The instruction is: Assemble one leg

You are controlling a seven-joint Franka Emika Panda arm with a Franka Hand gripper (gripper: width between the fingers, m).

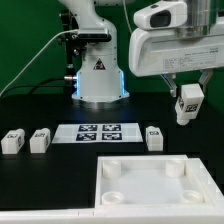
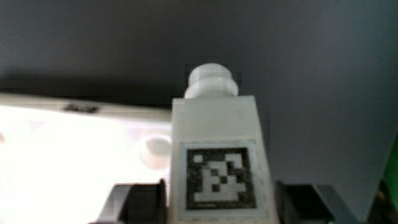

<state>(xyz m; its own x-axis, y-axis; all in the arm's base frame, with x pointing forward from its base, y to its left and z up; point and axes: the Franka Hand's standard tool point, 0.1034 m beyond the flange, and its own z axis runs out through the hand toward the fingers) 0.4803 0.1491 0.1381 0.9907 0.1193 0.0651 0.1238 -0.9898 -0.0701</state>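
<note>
My gripper (image 1: 186, 92) is shut on one leg (image 1: 187, 103), a small white block with a marker tag on its face, and holds it in the air at the exterior view's right, above the table. In the wrist view the leg (image 2: 217, 150) stands between my dark fingers (image 2: 135, 205), its round peg pointing away from the camera. Three more legs lie on the table: two at the exterior view's left (image 1: 12, 140) (image 1: 39, 140) and one right of the marker board (image 1: 154, 137). The large white square panel (image 1: 155, 185) with round corner sockets lies in front.
The marker board (image 1: 98, 132) lies flat in the middle of the black table. The robot's white base (image 1: 99, 75) stands behind it. A white frame edge (image 1: 40, 216) runs along the front left.
</note>
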